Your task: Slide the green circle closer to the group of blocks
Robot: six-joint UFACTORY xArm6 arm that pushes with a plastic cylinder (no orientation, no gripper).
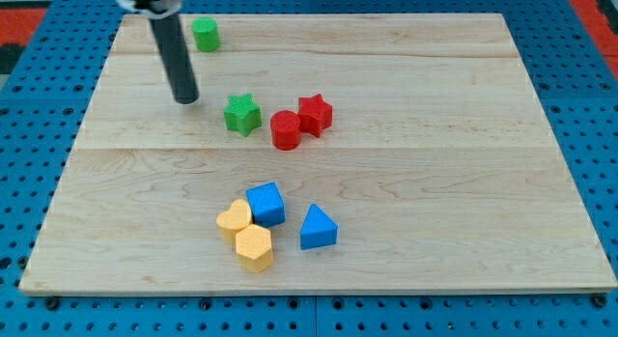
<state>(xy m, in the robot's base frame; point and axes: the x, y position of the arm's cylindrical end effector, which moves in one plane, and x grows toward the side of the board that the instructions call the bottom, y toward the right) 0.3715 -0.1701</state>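
Observation:
The green circle (205, 34) stands near the board's top edge, left of centre. My tip (185, 98) rests on the board below it and slightly to the view's left, not touching it. A green star (242, 115) lies to the right of my tip. A red circle (286, 129) and a red star (315, 114) touch each other just right of the green star. Lower down, a blue cube (266, 204), a blue triangle (318, 228), a yellow heart (234, 220) and a yellow hexagon (255, 247) sit clustered.
The wooden board (463, 134) lies on a blue pegboard table (589, 76). The rod's dark shaft (170, 42) rises from my tip toward the view's top, just left of the green circle.

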